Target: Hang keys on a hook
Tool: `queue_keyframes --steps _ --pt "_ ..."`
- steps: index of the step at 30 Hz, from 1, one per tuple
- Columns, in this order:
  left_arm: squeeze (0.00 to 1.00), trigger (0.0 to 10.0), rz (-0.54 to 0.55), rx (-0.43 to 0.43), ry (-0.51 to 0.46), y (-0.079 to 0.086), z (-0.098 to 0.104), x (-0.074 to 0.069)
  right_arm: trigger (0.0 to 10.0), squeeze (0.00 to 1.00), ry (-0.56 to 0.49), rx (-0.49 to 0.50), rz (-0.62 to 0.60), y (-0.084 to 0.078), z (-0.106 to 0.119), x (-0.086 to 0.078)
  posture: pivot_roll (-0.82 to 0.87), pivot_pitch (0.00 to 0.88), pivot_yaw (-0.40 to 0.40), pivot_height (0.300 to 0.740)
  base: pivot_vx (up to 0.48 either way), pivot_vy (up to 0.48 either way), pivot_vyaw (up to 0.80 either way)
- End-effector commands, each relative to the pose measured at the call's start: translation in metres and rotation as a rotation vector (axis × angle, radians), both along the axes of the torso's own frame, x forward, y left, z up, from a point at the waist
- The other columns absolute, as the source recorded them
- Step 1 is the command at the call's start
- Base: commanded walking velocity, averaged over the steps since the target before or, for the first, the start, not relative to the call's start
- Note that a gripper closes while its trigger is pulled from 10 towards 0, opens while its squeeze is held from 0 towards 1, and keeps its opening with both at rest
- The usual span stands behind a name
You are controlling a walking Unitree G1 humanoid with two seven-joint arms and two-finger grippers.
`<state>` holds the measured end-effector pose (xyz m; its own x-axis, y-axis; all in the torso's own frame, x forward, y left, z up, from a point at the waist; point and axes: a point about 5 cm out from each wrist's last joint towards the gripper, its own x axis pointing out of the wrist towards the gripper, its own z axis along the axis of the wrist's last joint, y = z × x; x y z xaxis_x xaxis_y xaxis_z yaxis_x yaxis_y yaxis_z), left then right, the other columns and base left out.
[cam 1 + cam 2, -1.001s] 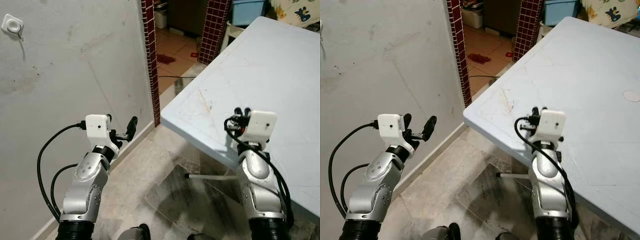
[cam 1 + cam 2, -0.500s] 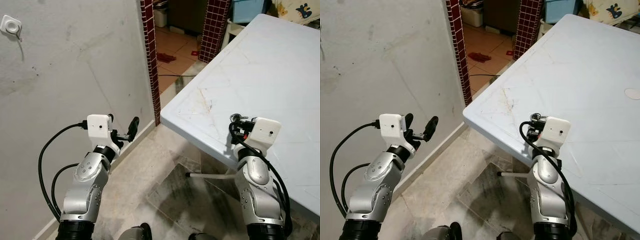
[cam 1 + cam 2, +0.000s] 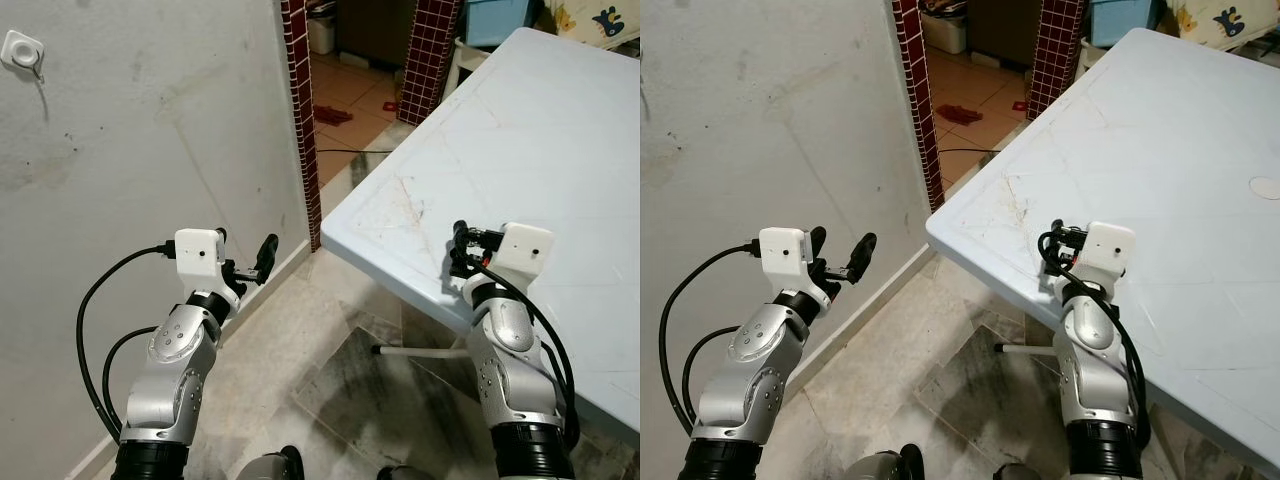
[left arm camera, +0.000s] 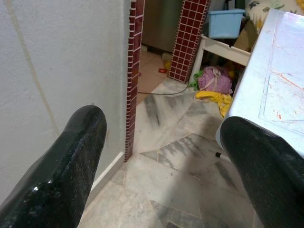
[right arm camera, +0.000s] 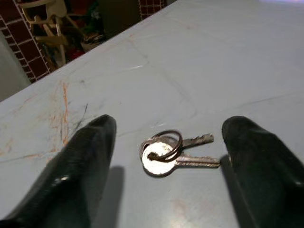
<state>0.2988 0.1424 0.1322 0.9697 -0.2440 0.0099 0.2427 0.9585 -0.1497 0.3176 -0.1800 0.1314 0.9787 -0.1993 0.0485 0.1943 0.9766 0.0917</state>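
The right gripper [image 5: 166,166] was held low over the pale blue table [image 3: 560,140], just inside its near edge, not far from the corner that pointed toward the doorway. Its two black fingers [image 5: 83,175] were spread wide apart, and nothing was gripped between them. The keys [image 5: 173,152], two silver ones joined on a ring, were seen lying flat on the scratched tabletop in the gap between the fingers, touched by neither. The left gripper [image 3: 245,260] was raised beside the grey wall [image 3: 150,120], clear of the table, with its fingers likewise parted wide and nothing held. The hook [image 3: 25,50], a small white fitting, was fixed high on that wall, well apart from both grippers. A red-tiled door frame [image 3: 298,110] was seen at the wall's end, with marble floor [image 3: 300,350] below.
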Motion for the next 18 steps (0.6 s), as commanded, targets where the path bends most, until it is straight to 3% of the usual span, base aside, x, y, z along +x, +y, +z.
queue_keyframes --steps 1,9,10,11,18 --pt "0.00 10.0 0.014 0.013 0.002 0.0050 -0.0011 -0.0012 10.0 1.00 -0.008 0.004 0.014 0.0039 0.0012 0.0029 -0.01 0.163 0.102 0.740 0.000 0.000 0.00" --pt "0.00 10.0 0.014 0.012 0.003 0.0048 -0.0011 -0.0024 10.0 0.97 -0.015 0.003 0.052 0.0095 0.0021 0.0087 -0.01 0.168 0.100 0.740 0.000 0.000 0.00" --pt "0.00 10.0 0.014 0.012 0.003 0.0047 -0.0012 -0.0026 10.0 0.62 -0.015 -0.002 0.053 0.0099 0.0021 0.0092 -0.01 0.168 0.100 0.740 0.000 0.000 0.00" --pt "0.00 10.0 0.014 0.012 0.004 0.0047 -0.0014 -0.0030 10.0 0.00 -0.015 -0.002 0.054 0.0105 0.0022 0.0099 -0.01 0.170 0.098 0.740 0.000 0.000 0.00" --pt "0.00 10.0 0.017 0.012 0.005 0.0051 -0.0018 -0.0040 10.0 0.00 -0.012 0.000 0.059 0.0127 0.0003 0.0125 -0.01 0.171 0.098 0.740 0.000 0.000 0.00"
